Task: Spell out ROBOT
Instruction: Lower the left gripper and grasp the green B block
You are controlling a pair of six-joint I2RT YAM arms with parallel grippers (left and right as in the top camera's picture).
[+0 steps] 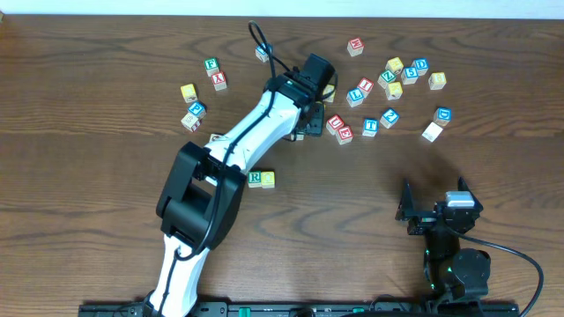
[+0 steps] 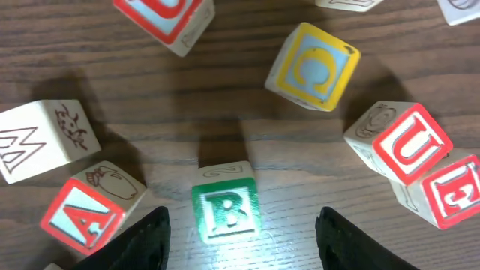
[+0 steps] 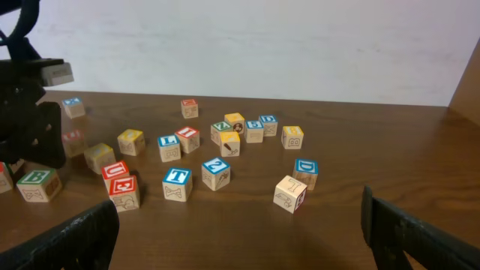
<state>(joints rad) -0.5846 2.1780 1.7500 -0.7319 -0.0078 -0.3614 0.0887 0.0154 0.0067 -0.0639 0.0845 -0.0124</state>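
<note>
Right, the left gripper (image 2: 241, 225) hangs half-open astride the green B cube (image 2: 225, 212), one finger on either side of it and neither touching. The red A cube (image 2: 79, 221) crowds the B cube's left, so I'd drop straight down, stay centred and close on the side faces. The letter faces up and reads upright from the wrist; being a cube, it has no long axis. The green R cube (image 1: 256, 179) sits well apart from the B cube, nearer the robot. The right gripper (image 3: 240, 240) gapes wide, empty.
</note>
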